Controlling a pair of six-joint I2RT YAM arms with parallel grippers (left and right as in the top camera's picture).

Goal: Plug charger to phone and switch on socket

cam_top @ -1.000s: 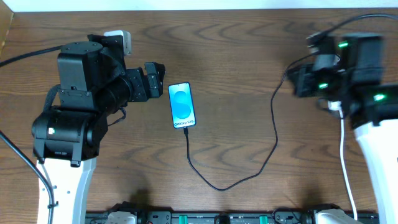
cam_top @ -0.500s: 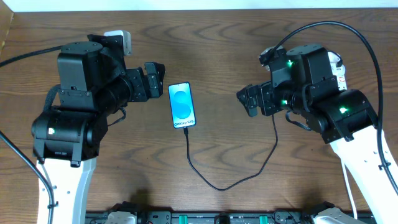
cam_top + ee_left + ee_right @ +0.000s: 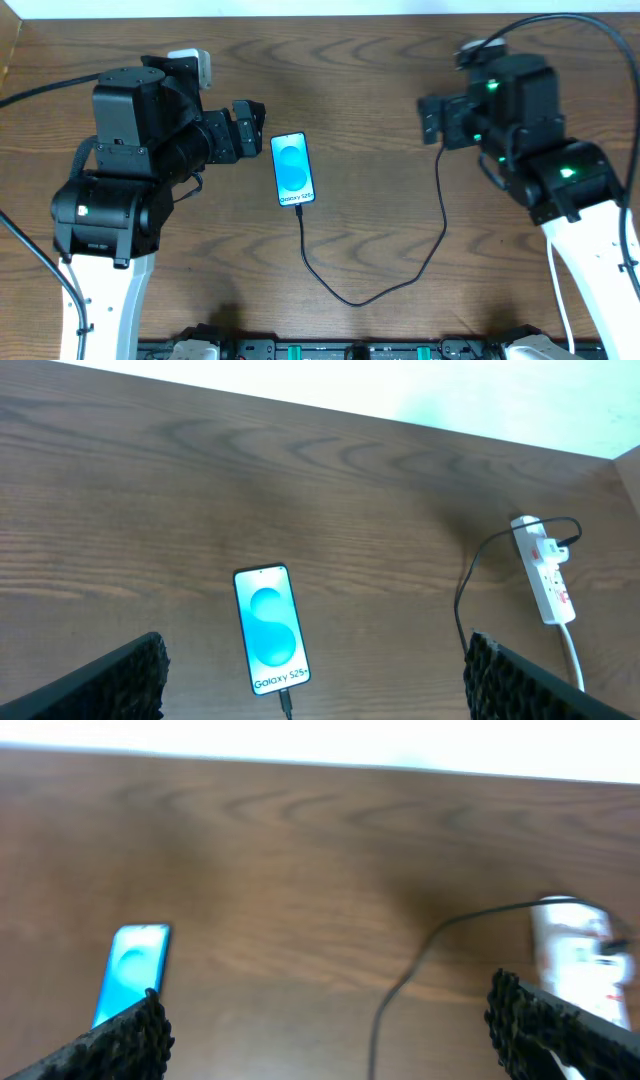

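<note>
The phone [image 3: 293, 170] lies flat at mid-table, its blue screen lit; it also shows in the left wrist view [image 3: 270, 628] and the right wrist view [image 3: 130, 970]. The charger's black cable [image 3: 440, 215] loops from the phone's bottom edge, where its connector tip [image 3: 287, 702] sits, round to the right. The white socket [image 3: 545, 570] with red markings lies at the right, the cable reaching its far end; the right arm hides it from overhead. My left gripper [image 3: 252, 130] hovers open just left of the phone. My right gripper [image 3: 428, 120] hangs open above the cable, holding nothing.
The table's far edge meets a pale wall [image 3: 450, 400]. The socket's white lead [image 3: 572, 660] runs toward the front right. Thick black robot cables [image 3: 590, 60] arc over the right arm. Bare wood lies between phone and socket.
The right arm has swung from the far right over the socket toward the table's middle, then back a little, and its gripper has opened. Left arm, phone and cable are unchanged.
</note>
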